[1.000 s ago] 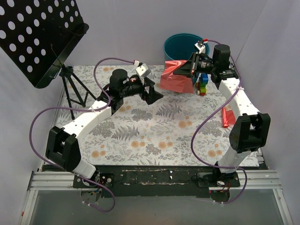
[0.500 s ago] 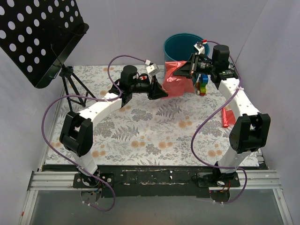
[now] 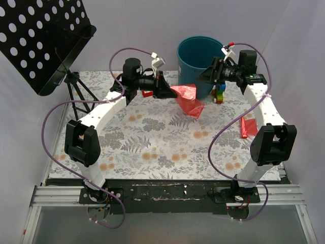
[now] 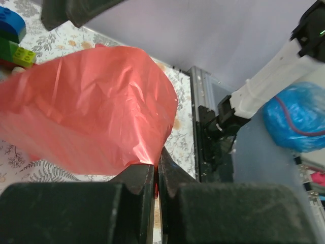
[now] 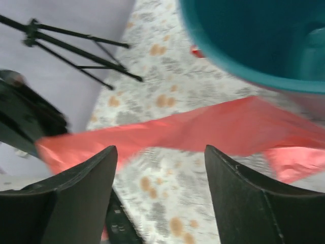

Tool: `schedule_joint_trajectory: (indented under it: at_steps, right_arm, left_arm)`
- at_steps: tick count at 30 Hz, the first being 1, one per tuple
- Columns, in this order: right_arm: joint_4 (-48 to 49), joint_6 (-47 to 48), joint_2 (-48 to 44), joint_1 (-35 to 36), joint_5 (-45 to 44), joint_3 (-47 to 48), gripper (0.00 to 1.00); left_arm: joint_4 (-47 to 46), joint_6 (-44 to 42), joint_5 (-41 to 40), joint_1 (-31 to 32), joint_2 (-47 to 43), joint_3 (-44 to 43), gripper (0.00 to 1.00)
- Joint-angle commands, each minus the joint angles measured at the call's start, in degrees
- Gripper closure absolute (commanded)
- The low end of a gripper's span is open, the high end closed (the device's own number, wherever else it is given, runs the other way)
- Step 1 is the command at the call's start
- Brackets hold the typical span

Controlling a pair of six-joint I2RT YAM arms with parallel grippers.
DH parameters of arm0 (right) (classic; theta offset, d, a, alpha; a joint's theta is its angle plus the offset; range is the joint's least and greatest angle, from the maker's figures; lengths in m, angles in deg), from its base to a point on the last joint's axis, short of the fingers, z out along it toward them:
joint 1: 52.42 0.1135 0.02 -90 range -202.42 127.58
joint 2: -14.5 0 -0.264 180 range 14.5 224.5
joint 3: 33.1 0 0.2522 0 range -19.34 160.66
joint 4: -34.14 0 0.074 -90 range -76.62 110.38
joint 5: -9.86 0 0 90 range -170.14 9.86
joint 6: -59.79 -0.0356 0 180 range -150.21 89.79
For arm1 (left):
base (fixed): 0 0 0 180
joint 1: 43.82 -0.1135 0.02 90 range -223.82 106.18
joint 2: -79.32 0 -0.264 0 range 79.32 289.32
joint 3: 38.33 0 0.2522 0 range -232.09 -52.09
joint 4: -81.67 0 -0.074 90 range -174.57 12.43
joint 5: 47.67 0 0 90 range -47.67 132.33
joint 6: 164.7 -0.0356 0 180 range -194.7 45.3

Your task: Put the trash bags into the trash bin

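Observation:
A red-pink trash bag (image 3: 187, 99) hangs in front of the teal trash bin (image 3: 199, 55), pinched at one corner by my left gripper (image 3: 168, 91). The left wrist view shows the film (image 4: 86, 107) spreading out from my shut left gripper (image 4: 156, 170). My right gripper (image 3: 204, 78) stands open beside the bin's rim, clear of the bag. In the right wrist view the bag (image 5: 203, 129) stretches across beyond my open right gripper (image 5: 160, 173), with the bin (image 5: 254, 46) above. Another red bag (image 3: 247, 126) lies on the table by the right arm.
Stacked toy bricks (image 3: 219, 93) stand right of the bin's foot. A small red block (image 3: 147, 93) lies behind the left gripper. A perforated black music stand (image 3: 40, 40) on a tripod (image 3: 76, 99) fills the far left corner.
My left gripper reached right, shut on the bag and drew it left. My right gripper let go of the bag, opened and pulled back toward the bin's rim.

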Motion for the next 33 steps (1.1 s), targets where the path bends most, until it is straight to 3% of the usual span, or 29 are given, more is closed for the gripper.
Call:
schedule_joint_trajectory:
  at_steps: [1,5,8,11,15,18,23,28,33]
  right_arm:
    - [-7.20,16.29,-3.80,-4.48,-3.19,1.44,0.20]
    - [-20.99,33.05,-5.29,-4.57,-3.01,2.93,0.14]
    - [-20.95,43.87,-10.81,-3.70,-5.03,-0.91,0.14]
    - [-7.28,57.49,-22.04,2.00,-10.55,-12.22,0.12]
    - [15.14,76.66,-34.81,14.91,-24.70,-28.94,0.10]
    - [20.54,86.78,-36.76,20.02,-27.00,-32.39,0.15]
    - [24.86,95.75,-37.56,25.65,-25.69,-35.30,0.21]
    - [21.61,102.44,-37.38,30.49,-23.76,-36.26,0.24]
    - [22.83,103.42,-36.41,32.69,-24.28,-36.71,0.28]
  left_arm:
    - [5.41,12.11,10.18,-5.33,-0.15,-5.61,1.00]
    - [-0.05,19.34,12.82,-7.09,-3.85,-2.01,1.00]
    - [-2.94,25.48,17.47,-8.06,-2.10,-2.18,1.00]
    - [-9.09,34.80,21.78,-8.94,-0.25,-1.92,1.00]
    - [-9.02,37.19,23.46,-9.38,0.28,-2.53,1.00]
    - [-8.84,39.04,24.60,-9.29,1.07,-3.14,1.00]
    - [-9.19,40.62,24.78,-9.38,1.69,-3.59,1.00]
    - [-9.72,41.06,24.61,-9.38,1.69,-3.41,1.00]
    - [-9.63,41.06,24.69,-9.30,1.42,-3.06,1.00]
